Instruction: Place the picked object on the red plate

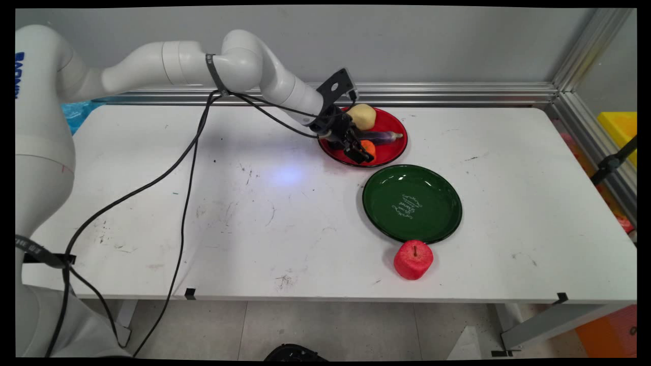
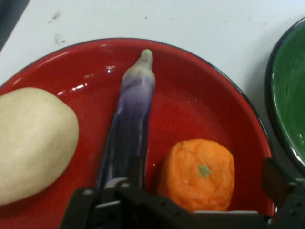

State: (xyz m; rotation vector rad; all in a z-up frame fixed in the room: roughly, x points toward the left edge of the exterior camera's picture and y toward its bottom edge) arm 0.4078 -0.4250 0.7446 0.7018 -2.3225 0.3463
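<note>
The end effector (image 2: 200, 191), fingers spread around an orange (image 2: 198, 174), sat in the red plate (image 2: 200, 95) beside an eggplant (image 2: 131, 124), upper centre.

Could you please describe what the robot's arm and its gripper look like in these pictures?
A glossy white arm of rounded tubular links, with blue lettering on the large link at the left edge. Black cables hang from it, strapped by a black band near the elbow. It ends in a black two-finger gripper beneath a flat black bracket.

Arm reaches rightward and down; gripper (image 1: 362, 152) low, jaws apparently spread apart.
</note>
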